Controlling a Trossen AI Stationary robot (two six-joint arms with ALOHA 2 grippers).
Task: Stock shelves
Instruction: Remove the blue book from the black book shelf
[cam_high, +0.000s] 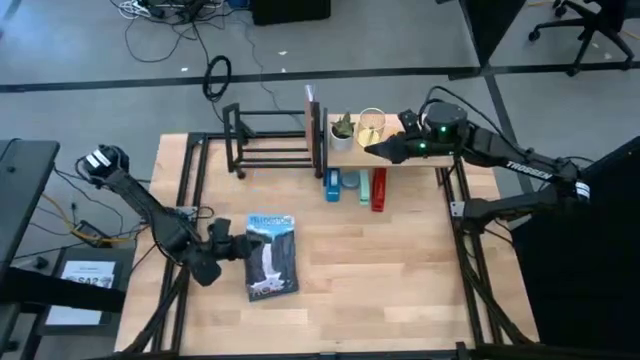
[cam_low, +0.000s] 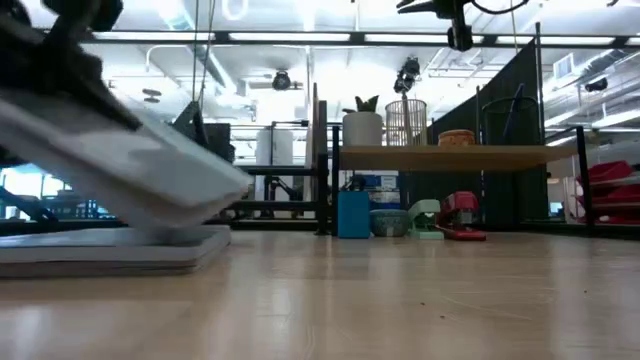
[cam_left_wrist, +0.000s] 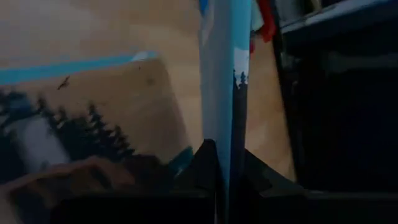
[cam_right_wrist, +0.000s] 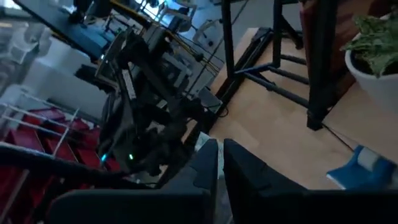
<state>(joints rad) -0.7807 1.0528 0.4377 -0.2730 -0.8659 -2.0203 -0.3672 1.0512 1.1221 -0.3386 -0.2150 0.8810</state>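
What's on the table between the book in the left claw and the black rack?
Nothing: in the high view, only bare tabletop separates the book, which the left claw grips, from the black rack.

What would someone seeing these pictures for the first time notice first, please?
Probably the left gripper, near the table's front left, shut on the edge of a book with a waterfall cover, tilting it off a second copy beneath. Next, the right gripper hovers over the wooden plank shelf, beside a potted plant and wire basket.
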